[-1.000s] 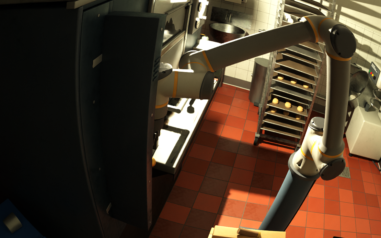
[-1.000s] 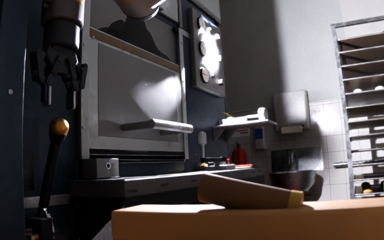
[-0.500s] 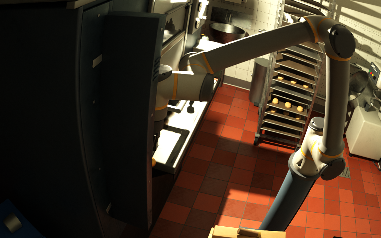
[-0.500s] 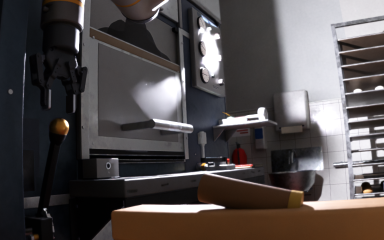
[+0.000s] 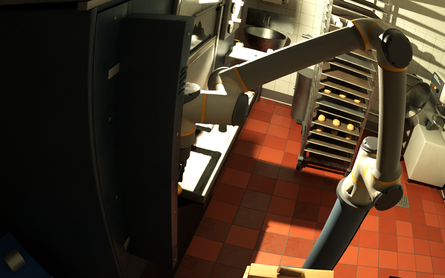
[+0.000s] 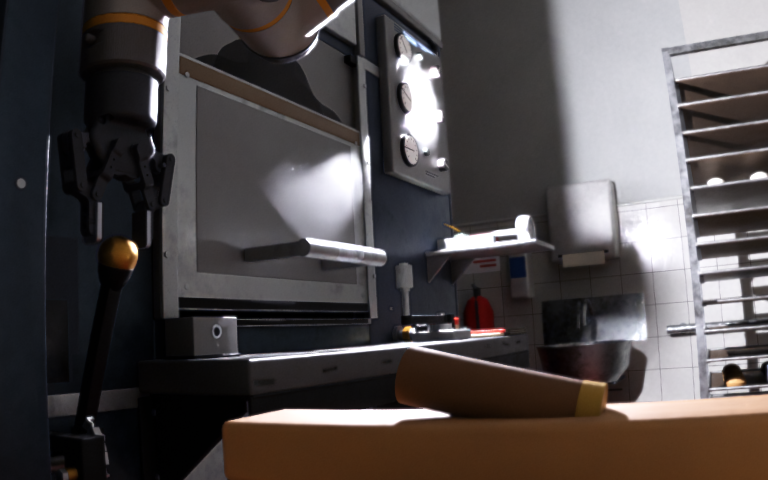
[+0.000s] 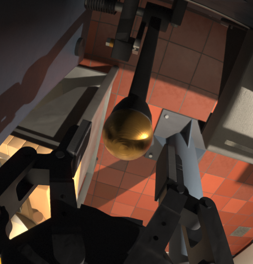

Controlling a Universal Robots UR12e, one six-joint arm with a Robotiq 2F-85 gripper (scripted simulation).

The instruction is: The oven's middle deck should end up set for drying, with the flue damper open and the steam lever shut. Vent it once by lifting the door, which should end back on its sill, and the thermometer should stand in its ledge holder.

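Note:
A brass ball knob [image 7: 127, 134] [image 6: 118, 254] tops a dark lever [image 6: 98, 345] that stands nearly upright at the oven's left side, hinged on a bracket low down. My gripper [image 6: 116, 229] [image 7: 124, 150] hangs just above the knob, pointing down, open and empty. To the right the middle deck's door [image 6: 269, 196] has a steel bar handle [image 6: 317, 250] and sits low against its sill. A small holder block [image 6: 201, 335] rests on the ledge under the door. In the side camera the oven's side panel hides my gripper, and only a bit of the knob [image 5: 180, 188] shows.
Behind the lever stands the dark oven body [image 5: 61, 138], with a gauge panel [image 6: 413, 101] right of the door. A steel ledge [image 5: 207, 162] runs along the oven front. A rack trolley [image 5: 338, 114] and mixer [image 5: 438, 128] stand across the red tile floor.

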